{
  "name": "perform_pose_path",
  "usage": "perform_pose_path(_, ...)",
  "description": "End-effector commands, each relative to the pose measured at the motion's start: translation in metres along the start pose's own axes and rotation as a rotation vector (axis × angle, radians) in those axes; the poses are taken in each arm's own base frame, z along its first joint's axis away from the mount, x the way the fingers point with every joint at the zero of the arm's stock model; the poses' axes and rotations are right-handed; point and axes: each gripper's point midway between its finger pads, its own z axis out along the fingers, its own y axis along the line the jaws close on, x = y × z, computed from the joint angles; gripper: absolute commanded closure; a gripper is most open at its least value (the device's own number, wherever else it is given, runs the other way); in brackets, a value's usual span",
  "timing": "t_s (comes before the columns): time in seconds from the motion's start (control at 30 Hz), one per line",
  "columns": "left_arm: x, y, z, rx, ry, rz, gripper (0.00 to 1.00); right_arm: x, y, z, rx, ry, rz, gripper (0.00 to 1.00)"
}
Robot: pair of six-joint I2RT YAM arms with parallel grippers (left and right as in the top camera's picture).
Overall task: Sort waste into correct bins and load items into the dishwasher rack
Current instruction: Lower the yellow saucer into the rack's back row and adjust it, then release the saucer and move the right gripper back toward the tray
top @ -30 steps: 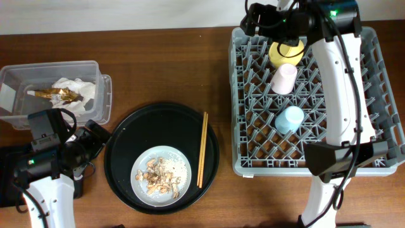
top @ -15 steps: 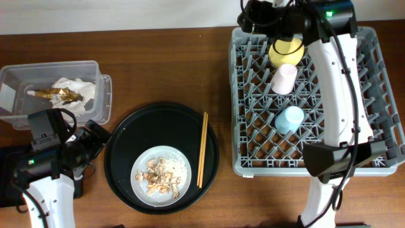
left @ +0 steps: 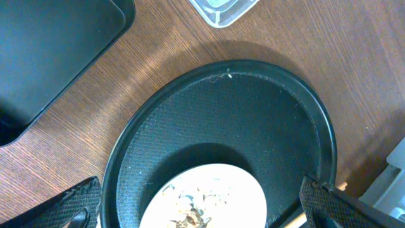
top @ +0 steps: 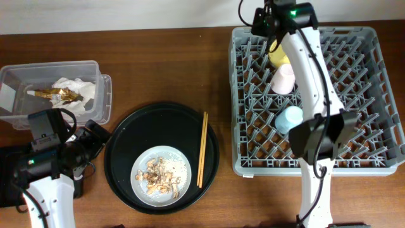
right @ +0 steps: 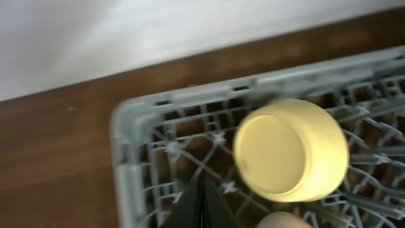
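The grey dishwasher rack [top: 373,95] holds a yellow bowl [top: 280,56], upside down, a pink cup [top: 283,79] and a blue cup [top: 289,118]. My right gripper [top: 258,24] hovers over the rack's far left corner [right: 130,126], fingers shut together [right: 201,206] with nothing between them, just left of the bowl [right: 291,149]. A grey-white plate [top: 177,163] with food scraps [top: 158,176] and the chopsticks [top: 202,149] lie on the round black tray. My left gripper [top: 96,136] stands open at that tray's left edge; in its wrist view the jaws [left: 202,206] frame the plate [left: 209,183].
The clear tub [top: 104,95] at the far left holds a white napkin [top: 76,88] and a gold wrapper [top: 54,94]. A black rectangular tray [top: 7,177] sits under my left arm. The round black tray [top: 126,145] fills the table's middle front.
My right gripper has shut from open, and its arm has swung over the rack's far left corner, beside the bowl. The left arm has stayed still.
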Motion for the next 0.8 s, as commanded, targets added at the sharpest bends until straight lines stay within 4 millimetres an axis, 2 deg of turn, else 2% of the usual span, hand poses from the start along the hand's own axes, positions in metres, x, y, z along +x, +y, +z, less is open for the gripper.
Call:
perform_pose_path(0.0, -0.003, -0.001, -0.003, 0.003, -0.014, -0.008, 0.01, 0.002, -0.046, 0.024, 0.107, 0.033, 0.032, 0.96)
perform_pose_path(0.1, -0.003, -0.001, -0.003, 0.003, -0.014, -0.008, 0.01, 0.013, -0.063, 0.046, 0.091, 0.096, 0.031, 0.96)
perform_pose_path(0.17, -0.003, -0.001, -0.003, 0.003, -0.014, -0.008, 0.01, 0.028, -0.062, 0.066, 0.061, 0.153, 0.038, 0.96)
perform_pose_path(0.3, -0.003, -0.001, -0.003, 0.003, -0.014, -0.008, 0.01, 0.047, -0.070, 0.088, 0.098, 0.208, 0.031, 0.96)
perform_pose_path(0.43, -0.003, -0.001, -0.003, 0.004, -0.014, -0.008, 0.01, 0.047, -0.098, 0.088, 0.175, 0.218, 0.047, 0.96)
perform_pose_path(0.53, -0.003, -0.001, -0.003, 0.003, -0.014, -0.008, 0.01, 0.050, -0.126, 0.088, 0.211, 0.244, 0.103, 0.96)
perform_pose_path(0.6, -0.003, -0.001, -0.003, 0.003, -0.014, -0.008, 0.01, 0.049, -0.148, 0.076, 0.239, 0.266, 0.141, 0.96)
perform_pose_path(0.63, -0.003, -0.001, -0.003, 0.003, -0.014, -0.008, 0.01, 0.033, -0.155, 0.051, 0.236, 0.230, 0.160, 0.96)
perform_pose_path(0.67, -0.003, -0.001, -0.003, 0.003, -0.014, -0.008, 0.01, 0.023, -0.155, 0.035, 0.230, 0.202, 0.165, 0.96)
perform_pose_path(0.73, -0.003, -0.001, -0.003, 0.004, -0.014, -0.008, 0.01, -0.003, -0.148, -0.024, 0.198, 0.117, 0.172, 0.96)
perform_pose_path(0.77, -0.003, -0.001, -0.003, 0.004, -0.014, -0.008, 0.01, -0.011, -0.144, -0.062, 0.165, 0.084, 0.176, 0.96)
